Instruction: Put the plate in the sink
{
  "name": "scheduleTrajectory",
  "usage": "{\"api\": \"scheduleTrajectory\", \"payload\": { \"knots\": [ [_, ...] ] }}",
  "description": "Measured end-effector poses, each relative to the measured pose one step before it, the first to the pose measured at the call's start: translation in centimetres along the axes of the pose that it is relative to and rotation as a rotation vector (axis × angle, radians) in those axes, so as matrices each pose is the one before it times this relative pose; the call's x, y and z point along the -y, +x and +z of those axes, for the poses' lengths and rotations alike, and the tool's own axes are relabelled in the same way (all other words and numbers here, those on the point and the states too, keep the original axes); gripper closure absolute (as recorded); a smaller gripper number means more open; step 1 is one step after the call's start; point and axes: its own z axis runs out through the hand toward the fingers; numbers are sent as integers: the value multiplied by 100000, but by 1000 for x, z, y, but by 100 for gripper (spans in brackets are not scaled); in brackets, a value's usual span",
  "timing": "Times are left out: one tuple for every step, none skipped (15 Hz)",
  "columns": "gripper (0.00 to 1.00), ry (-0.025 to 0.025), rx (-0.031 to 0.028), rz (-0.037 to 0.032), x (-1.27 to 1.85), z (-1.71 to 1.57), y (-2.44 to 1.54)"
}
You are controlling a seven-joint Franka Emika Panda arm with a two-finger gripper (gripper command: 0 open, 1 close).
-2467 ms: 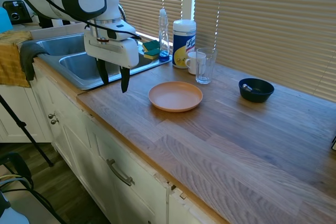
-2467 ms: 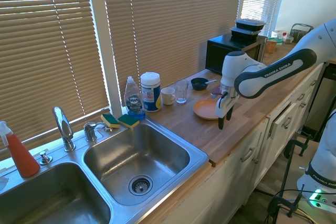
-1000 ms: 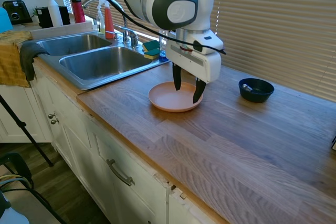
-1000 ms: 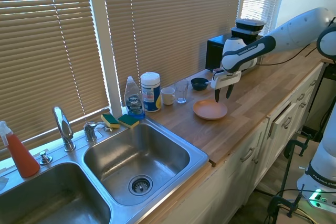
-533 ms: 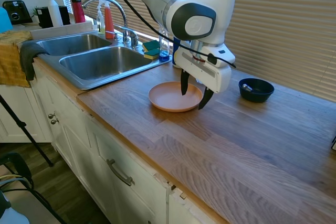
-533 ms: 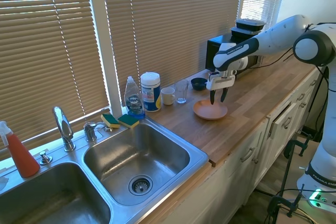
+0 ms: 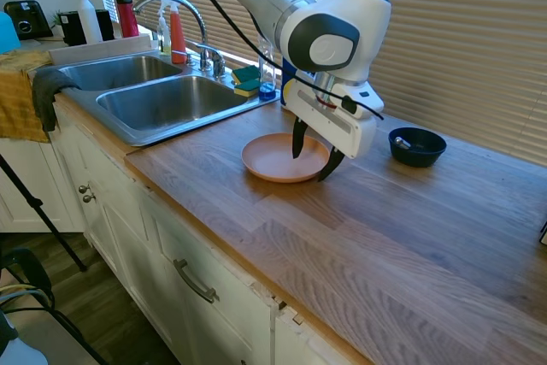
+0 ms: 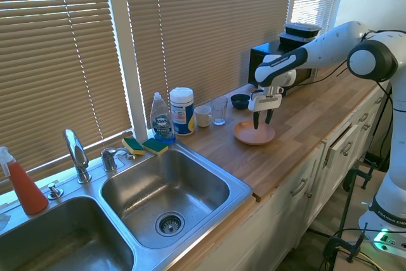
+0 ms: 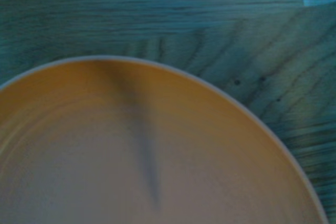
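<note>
- The plate (image 7: pixel 285 157) lies flat on the wooden worktop (image 7: pixel 410 228), beside the sink (image 7: pixel 158 102).
- The gripper (image 7: pixel 313 156) hangs over the plate's far edge, fingers (image 7: pixel 297 138) spread, one inside the rim, one outside.
- A dark blue bowl (image 7: pixel 416 146) sits nearby.

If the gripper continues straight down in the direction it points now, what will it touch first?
Most likely the plate. The open gripper hangs over its rim on the side away from the sink, one finger over the inside, the other seemingly just outside; the exact depth is unclear.

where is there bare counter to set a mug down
Bare wood runs along the front edge of the counter, nearer the camera than the plate and bowl. By the wipes tub, soap bottle, mug and glass it is crowded.
</note>
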Motion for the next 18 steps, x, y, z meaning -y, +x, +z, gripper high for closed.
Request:
{"api": "scheduleTrajectory", "payload": {
  "knots": [
    [100,197,370,-105,-43,139,60],
    [100,296,475,-80,-85,164,103],
    [100,577,524,-331,-102,107,167],
    [100,563,404,-426,-157,21,165],
    [100,456,325,-323,-156,27,149],
    [100,472,346,-424,-141,24,128],
    [100,419,436,-599,-122,39,96],
    [100,570,592,-298,-100,62,87],
    [100,463,478,-171,-161,36,147],
    [100,480,678,-447,-191,26,166],
    [100,512,760,-461,-178,26,193],
    [100,361,553,-320,-123,32,174],
    [100,562,848,-408,-89,-52,150],
    [100,493,1059,-639,-66,-57,111],
    [100,567,1118,-565,-82,-59,69],
    [100,648,721,-513,-102,-19,66],
    [100,688,780,-727,-104,9,46],
    [100,833,1149,-844,-67,-39,13]
  ]
}}
